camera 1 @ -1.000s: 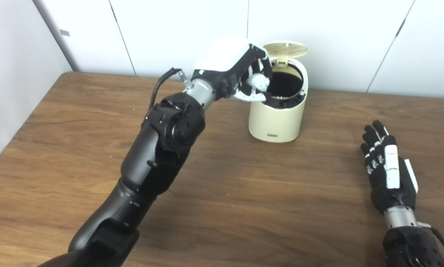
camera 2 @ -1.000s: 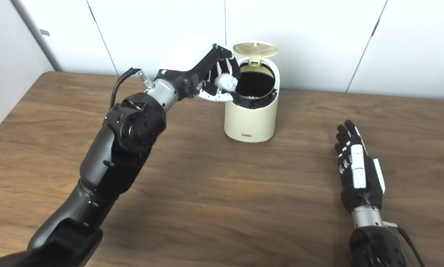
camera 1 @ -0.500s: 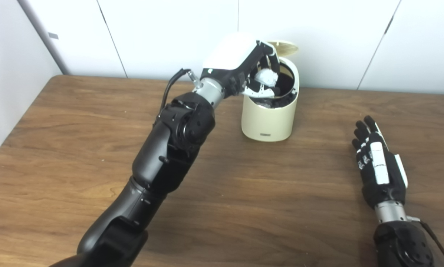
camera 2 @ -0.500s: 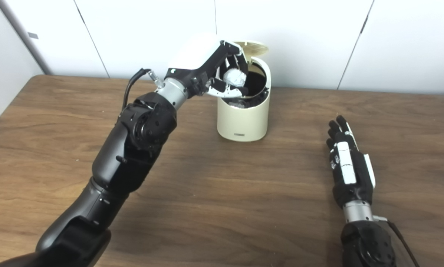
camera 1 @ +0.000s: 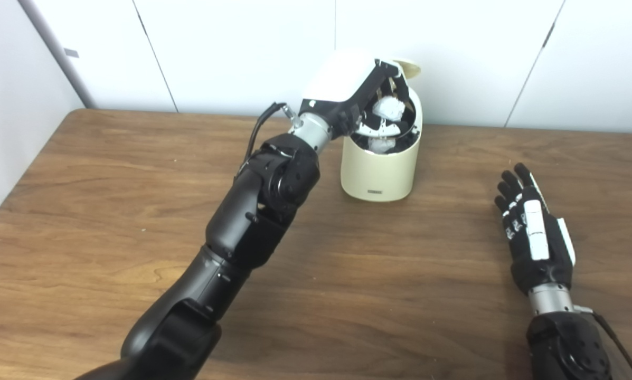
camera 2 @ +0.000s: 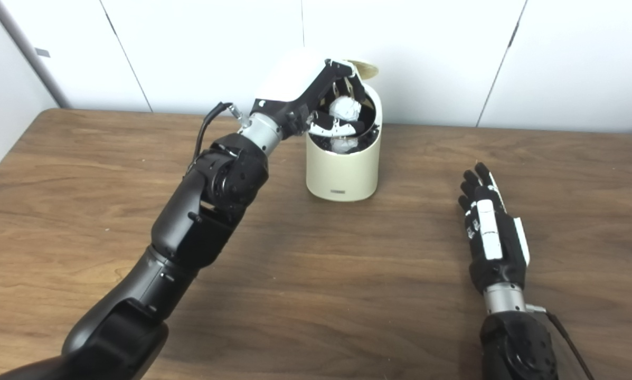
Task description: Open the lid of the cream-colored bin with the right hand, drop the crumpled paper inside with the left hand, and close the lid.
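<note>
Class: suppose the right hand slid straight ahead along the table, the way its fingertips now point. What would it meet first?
Probably nothing: the right hand points toward the wall, and the cream bin stands well to its left.

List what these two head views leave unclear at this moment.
- Lid: mostly hidden behind the left hand in both views.
- Bin interior: dark, blocked by the hand; the pale lump below the paper cannot be identified.
- Whether the fingers touch the rim: unclear.
- Right hand: palm side hidden, both views.

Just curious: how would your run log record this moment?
left hand: holds crumpled paper over open bin | right hand: open, on table
</note>
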`<act>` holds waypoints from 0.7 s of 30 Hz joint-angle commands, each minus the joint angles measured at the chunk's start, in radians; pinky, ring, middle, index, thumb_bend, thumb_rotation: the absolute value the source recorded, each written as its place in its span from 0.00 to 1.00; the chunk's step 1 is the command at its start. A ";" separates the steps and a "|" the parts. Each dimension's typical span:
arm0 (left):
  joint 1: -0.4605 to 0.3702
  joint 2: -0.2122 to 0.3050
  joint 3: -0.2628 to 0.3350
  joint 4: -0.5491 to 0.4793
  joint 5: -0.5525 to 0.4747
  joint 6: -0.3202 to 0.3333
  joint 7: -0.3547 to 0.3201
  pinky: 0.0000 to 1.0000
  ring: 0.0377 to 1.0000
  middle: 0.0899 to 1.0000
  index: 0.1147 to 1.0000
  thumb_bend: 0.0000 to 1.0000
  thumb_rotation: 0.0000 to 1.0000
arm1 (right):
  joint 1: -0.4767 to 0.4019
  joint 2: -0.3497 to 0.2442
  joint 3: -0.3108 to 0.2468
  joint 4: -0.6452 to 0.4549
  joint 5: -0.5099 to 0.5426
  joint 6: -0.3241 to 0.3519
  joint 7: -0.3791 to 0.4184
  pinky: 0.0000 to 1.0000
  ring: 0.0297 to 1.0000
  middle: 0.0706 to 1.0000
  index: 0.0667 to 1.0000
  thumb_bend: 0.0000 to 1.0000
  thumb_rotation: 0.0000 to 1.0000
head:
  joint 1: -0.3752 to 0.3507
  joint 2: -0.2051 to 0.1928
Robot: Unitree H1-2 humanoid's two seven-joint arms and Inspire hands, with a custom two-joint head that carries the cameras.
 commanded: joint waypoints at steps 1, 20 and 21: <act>-0.061 -0.007 0.002 0.007 -0.005 -0.036 0.050 0.31 0.37 0.42 0.48 0.47 0.00 | 0.002 0.005 0.003 -0.009 -0.003 0.004 0.000 0.98 0.96 0.93 0.93 0.55 0.76 | 0.001 0.001; -0.068 0.049 -0.061 0.082 0.066 -0.113 0.113 0.28 0.40 0.53 0.43 0.46 0.00 | 0.003 -0.005 0.004 -0.021 0.003 0.011 0.006 0.97 0.96 0.93 0.93 0.56 0.80 | -0.008 0.013; -0.068 0.051 -0.062 0.082 0.067 -0.113 0.113 0.28 0.40 0.53 0.43 0.46 0.00 | 0.004 -0.007 0.004 -0.021 0.004 0.010 0.008 0.98 0.96 0.93 0.93 0.56 0.80 | -0.008 0.013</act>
